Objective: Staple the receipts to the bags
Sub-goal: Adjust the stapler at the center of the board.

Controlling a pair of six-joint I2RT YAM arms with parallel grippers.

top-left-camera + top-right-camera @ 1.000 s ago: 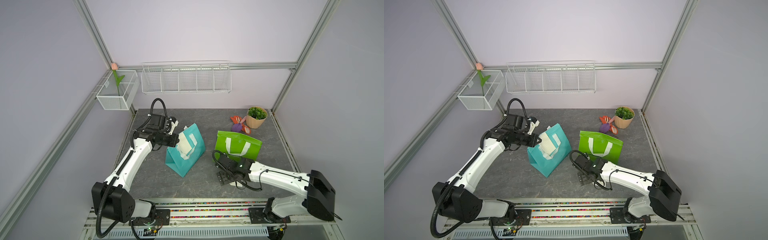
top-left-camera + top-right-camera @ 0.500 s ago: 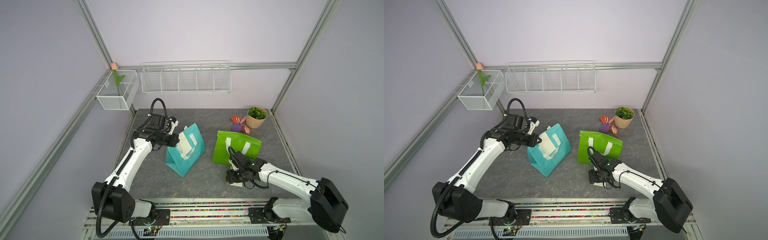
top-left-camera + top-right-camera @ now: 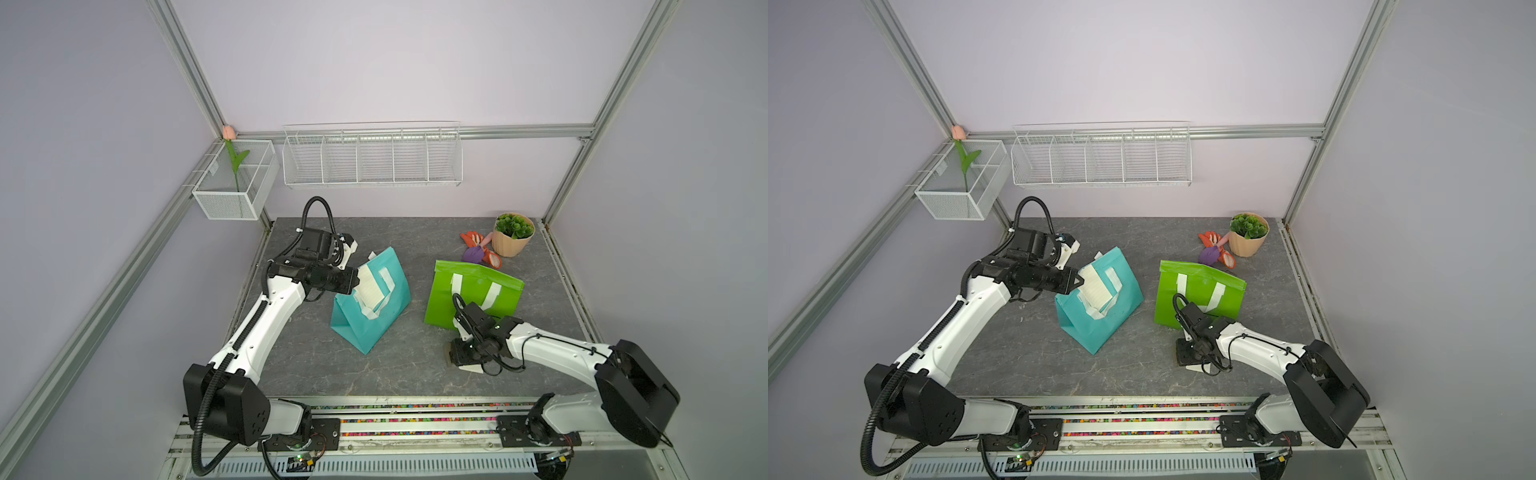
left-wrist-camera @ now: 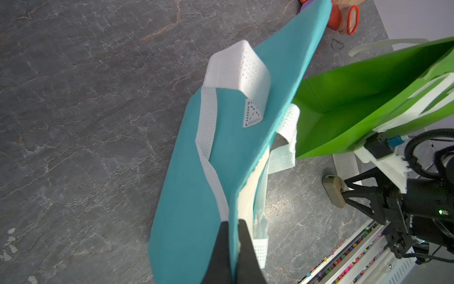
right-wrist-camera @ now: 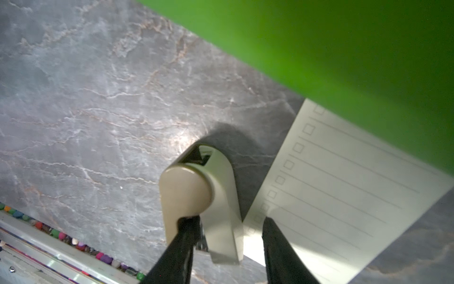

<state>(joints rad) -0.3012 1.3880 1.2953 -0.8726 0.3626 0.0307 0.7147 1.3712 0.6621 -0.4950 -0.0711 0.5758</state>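
Note:
The teal bag [image 3: 374,320] [image 3: 1100,324] stands left of centre with a cream receipt [image 3: 370,286] [image 4: 250,186] against its upper edge. My left gripper [image 3: 353,282] [image 4: 233,225] is shut on that edge, pinching bag and receipt together. The green bag [image 3: 473,286] [image 5: 344,61] stands to the right. In front of it a second receipt [image 5: 344,184] lies flat beside a beige stapler [image 5: 196,191] [image 4: 335,191]. My right gripper [image 3: 457,353] [image 5: 228,221] straddles the stapler. One finger touches it, while a gap remains at the other.
A peach plant pot [image 3: 513,239] and orange and purple garden items [image 3: 478,251] sit at the back right. A wire rack [image 3: 372,156] and a mesh box [image 3: 235,183] with a tulip hang on the walls. The arm rail [image 3: 415,419] runs along the front edge.
My right arm has moved down in front of the green bag to the stapler, and its jaws have narrowed around it. The left arm has stayed put.

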